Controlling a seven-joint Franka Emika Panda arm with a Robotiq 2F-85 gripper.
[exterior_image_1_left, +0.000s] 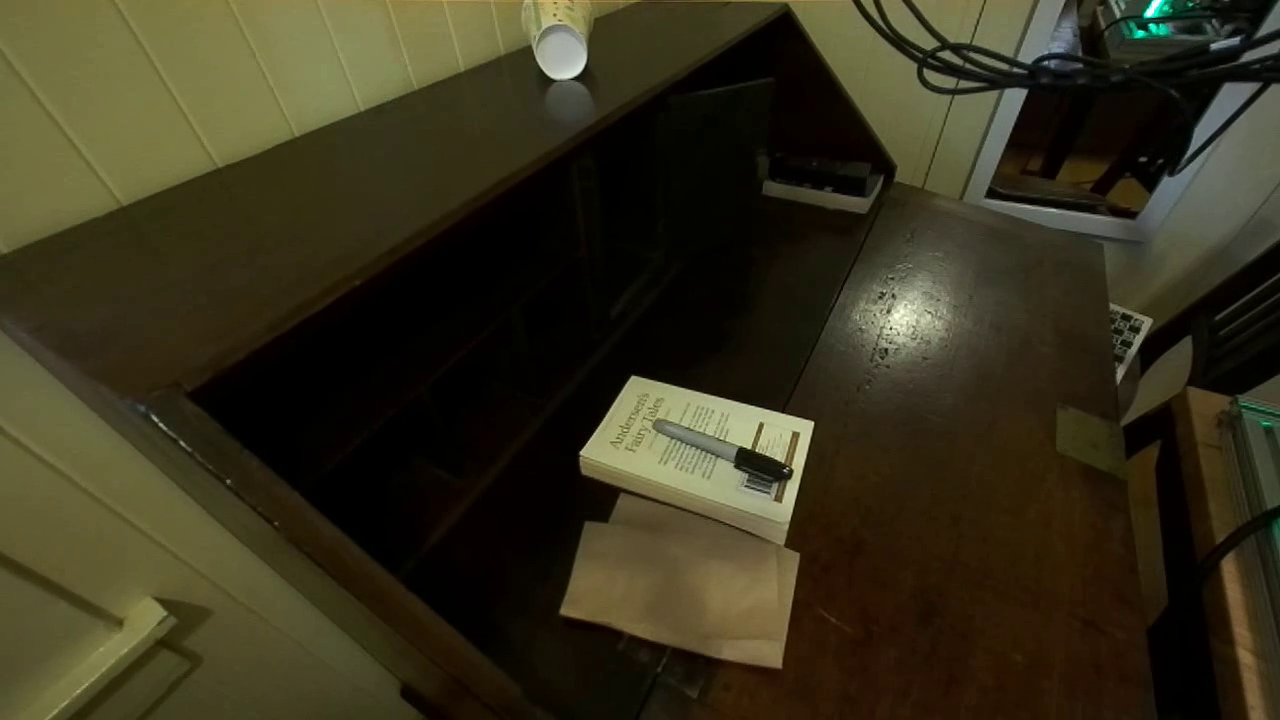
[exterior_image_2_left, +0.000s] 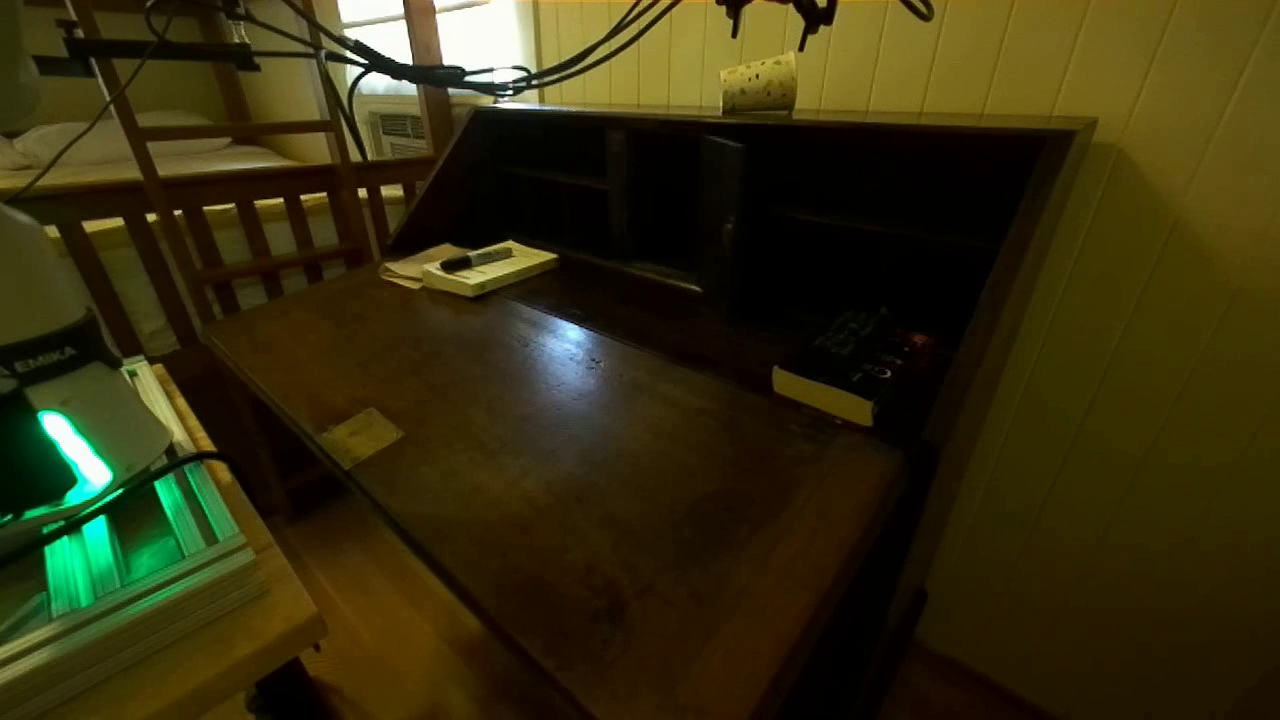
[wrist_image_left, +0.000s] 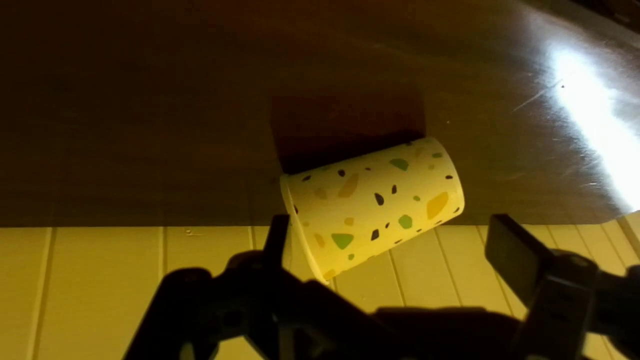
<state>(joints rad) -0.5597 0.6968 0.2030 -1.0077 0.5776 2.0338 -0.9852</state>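
With the gripper (wrist_image_left: 391, 237) spread wide and empty, the cup (wrist_image_left: 375, 205) lying sideways atop the desk (exterior_image_1_left: 330, 200) is not yet grasped.

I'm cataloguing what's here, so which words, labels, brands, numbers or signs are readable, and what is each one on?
"Andersen's Fairy Tales": on the pale book.
"EMIKA": on the robot arm.
Smaller print on the pale book: too small to read.
Lettering on the dark book: too dim and blurred to read.
Patterned cup: no lettering shows.
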